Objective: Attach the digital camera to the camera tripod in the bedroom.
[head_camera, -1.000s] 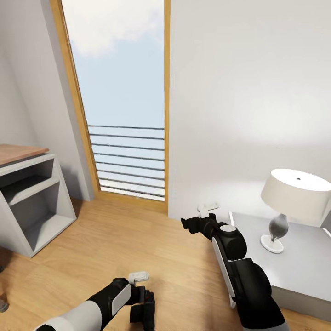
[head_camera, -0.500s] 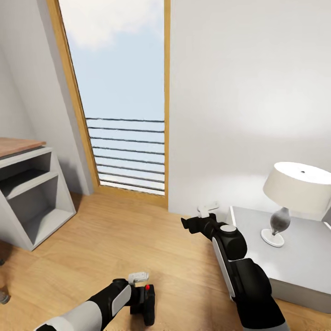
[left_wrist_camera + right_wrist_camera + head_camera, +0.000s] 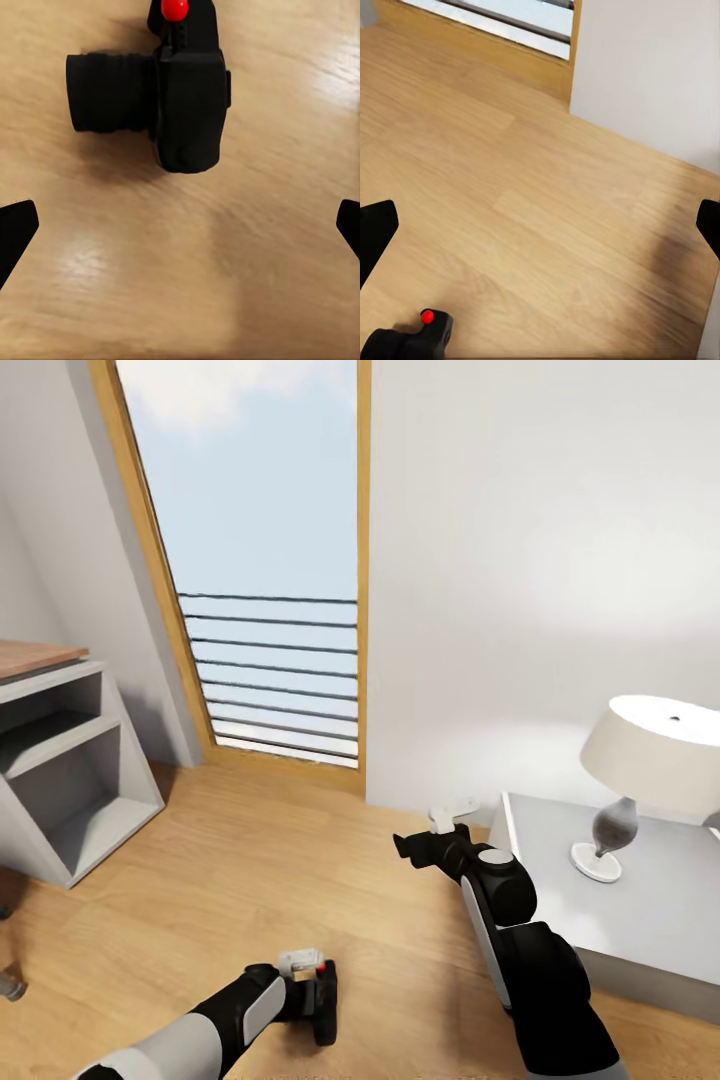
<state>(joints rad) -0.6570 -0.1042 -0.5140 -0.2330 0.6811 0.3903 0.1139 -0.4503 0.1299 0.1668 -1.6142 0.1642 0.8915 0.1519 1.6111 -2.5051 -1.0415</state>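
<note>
The digital camera (image 3: 180, 97), black with a red button, lies on the wooden floor with its lens sideways. My left gripper (image 3: 180, 225) hovers over it, open, with its fingertips (image 3: 16, 225) spread wide and nothing between them. From the head view the digital camera (image 3: 326, 1000) sits just past the left gripper (image 3: 306, 1008) near the bottom edge. My right gripper (image 3: 408, 847) is open in the air above the floor, well clear of the digital camera (image 3: 416, 336). The camera tripod is out of view.
A tall wood-framed window (image 3: 270, 580) with railing bars faces me. A grey shelf unit (image 3: 60, 770) stands at left. A grey side table (image 3: 620, 900) with a white lamp (image 3: 655, 760) stands at right. A small grey object (image 3: 8, 986) shows at the left edge.
The whole head view has shifted upward, so the head camera moved. The digital camera's red button now shows beside my left gripper; a second ago it was hidden.
</note>
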